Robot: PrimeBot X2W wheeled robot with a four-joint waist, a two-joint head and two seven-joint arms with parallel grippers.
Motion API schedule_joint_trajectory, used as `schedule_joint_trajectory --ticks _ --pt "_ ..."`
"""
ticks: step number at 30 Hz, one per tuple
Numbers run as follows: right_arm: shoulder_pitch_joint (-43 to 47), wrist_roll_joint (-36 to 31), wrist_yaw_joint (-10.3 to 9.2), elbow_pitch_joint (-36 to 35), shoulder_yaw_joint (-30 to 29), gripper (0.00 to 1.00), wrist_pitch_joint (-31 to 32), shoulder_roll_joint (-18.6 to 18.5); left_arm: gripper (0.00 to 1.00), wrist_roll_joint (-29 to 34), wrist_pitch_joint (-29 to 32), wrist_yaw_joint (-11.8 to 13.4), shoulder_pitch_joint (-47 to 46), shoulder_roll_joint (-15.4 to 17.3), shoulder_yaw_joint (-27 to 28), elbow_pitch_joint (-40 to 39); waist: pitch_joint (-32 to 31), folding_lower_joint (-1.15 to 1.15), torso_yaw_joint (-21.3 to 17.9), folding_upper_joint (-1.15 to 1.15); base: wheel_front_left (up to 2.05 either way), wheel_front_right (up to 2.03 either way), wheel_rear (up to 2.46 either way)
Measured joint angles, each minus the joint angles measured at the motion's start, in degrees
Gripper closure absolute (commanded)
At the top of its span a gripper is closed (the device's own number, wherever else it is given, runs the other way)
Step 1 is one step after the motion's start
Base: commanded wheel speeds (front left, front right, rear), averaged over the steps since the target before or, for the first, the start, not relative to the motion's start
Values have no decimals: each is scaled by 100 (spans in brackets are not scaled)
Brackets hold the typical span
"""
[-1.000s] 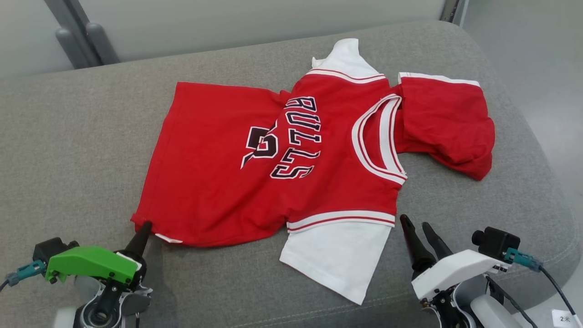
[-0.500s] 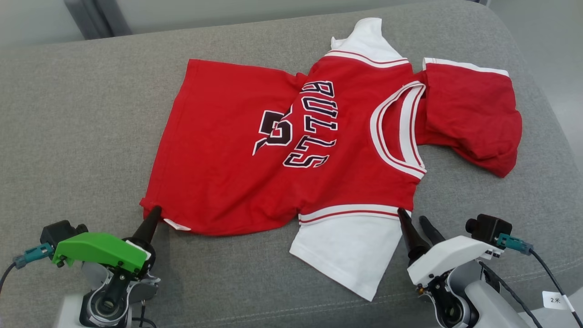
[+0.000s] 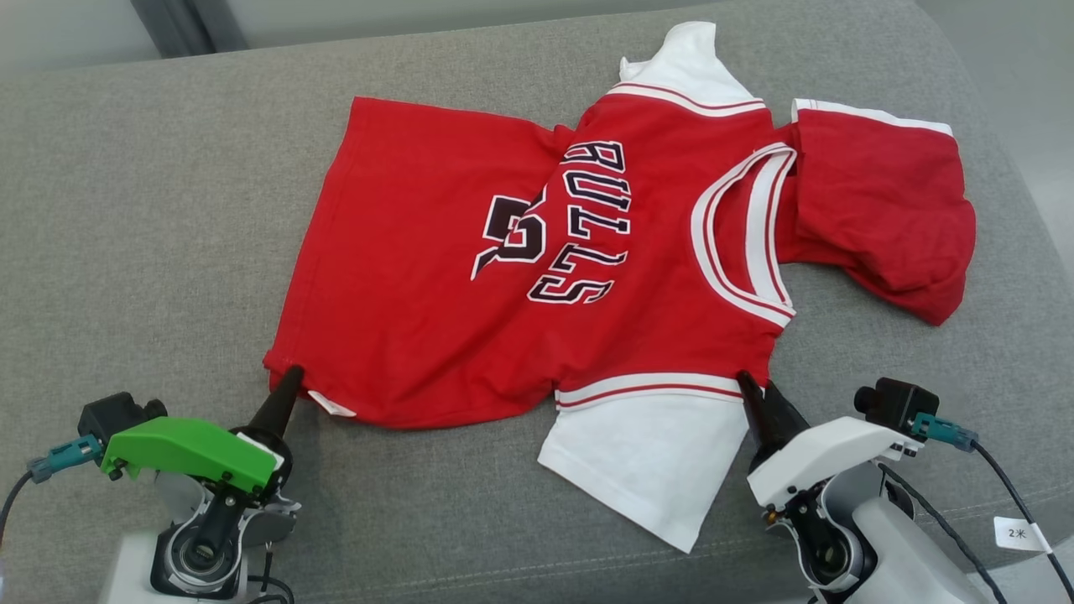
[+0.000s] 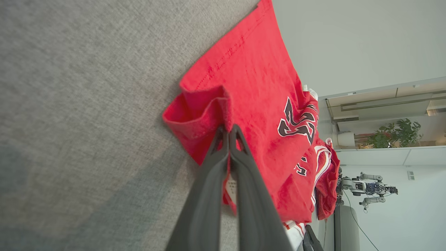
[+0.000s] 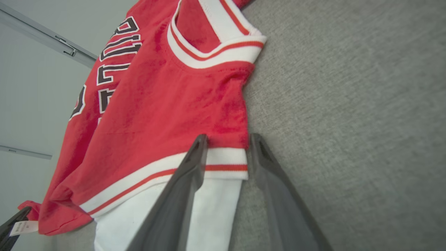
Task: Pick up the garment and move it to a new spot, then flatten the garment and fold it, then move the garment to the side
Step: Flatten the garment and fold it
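Clamped with the left claw (image 3: 289, 375) onto the near hem corner of the garment (image 3: 419, 277). In the left wrist view, pressed tight together at the fingertips (image 4: 221, 134), with a bunched red fold of the hem caught there. Just beside those tips, on the side toward the right claw, a small white care tag (image 3: 331, 405). Beneath and around the claw, grey sofa cushion (image 3: 126, 210).

Standing apart at the right claw (image 3: 755, 386), closing but holding nothing yet. In the right wrist view, straddling the outer end of the red-and-white striped band (image 5: 223, 167): one finger (image 5: 193, 160) lying over the cloth, the other (image 5: 266, 164) down on the bare cushion just beside the edge. Between those fingers and back toward the claw's base, a white sleeve (image 3: 646, 470) lying flat.

Ahead of both claws, spread front-up over the cushion, somewhat creased: red body, with black "BULLS" lettering (image 3: 591, 222) and a number running sideways beyond the gap between the two claws. Further ahead of the right claw, the white-trimmed neckline (image 3: 747, 243). Past that, toward that claw's outer side, a rumpled red portion (image 3: 881, 201) with a white edge. Farthest from both claws, a second white sleeve (image 3: 688, 59) near the cushion's back edge.
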Motion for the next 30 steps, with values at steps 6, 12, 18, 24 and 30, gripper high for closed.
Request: schedule_joint_trajectory --ticks 6,12,18,24,30 --pt "-125 54 211 156 134 100 1 62 100 1 -54 -1 -2 -8 -32 2 -20 0 14 0 0 0 0" --pt "-138 335 499 20 88 100 -69 135 100 0 -230 -1 -1 -16 87 62 -195 0 18 0 0 0 0" --pt "-622 597 715 -717 0 100 -222 144 100 -38 -566 -5 -1 -26 444 2 -495 0 1 0 0 0 0" --pt "-1139 613 756 -1481 5 100 -234 136 100 -41 -817 -8 -7 8 657 -221 -907 0 -28 0 0 0 0" --pt "-1226 936 800 -2323 -63 100 -96 130 100 -37 -889 57 -23 43 743 -715 -1329 0 -34 0 0 0 0"
